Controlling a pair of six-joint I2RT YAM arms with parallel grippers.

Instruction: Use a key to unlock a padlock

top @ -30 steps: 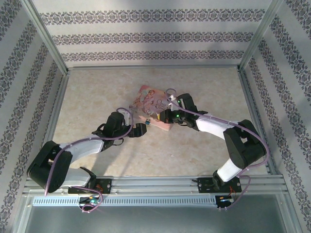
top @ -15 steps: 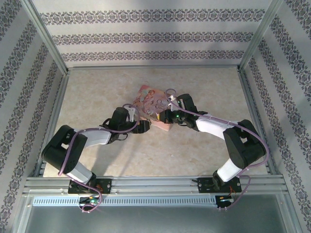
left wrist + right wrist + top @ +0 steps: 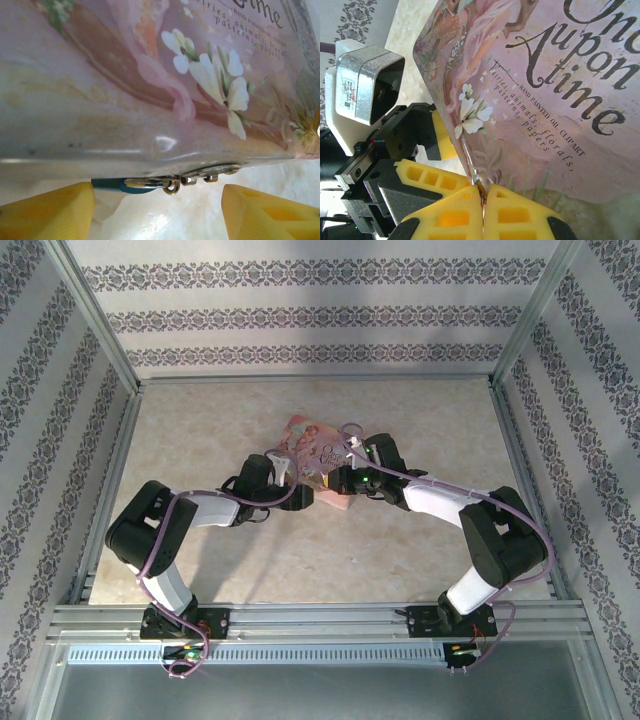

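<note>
Left wrist: padlock (image 3: 150, 184) between part-open fingers (image 3: 45, 210)

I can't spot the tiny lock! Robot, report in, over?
Left gripper open, aimed at padlock at edge of tin. Right gripper shut on silvery strip at that edge. Tin crowds padlock.

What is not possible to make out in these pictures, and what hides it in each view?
- Left wrist view: the padlock is seen edge-on at the pink tin rim; its keyhole is hidden.
- Right wrist view: the right gripper has its jaws shut on a thin silvery piece; key or not, unclear.
- Top view: padlock too small, lost beside the left gripper.
</note>
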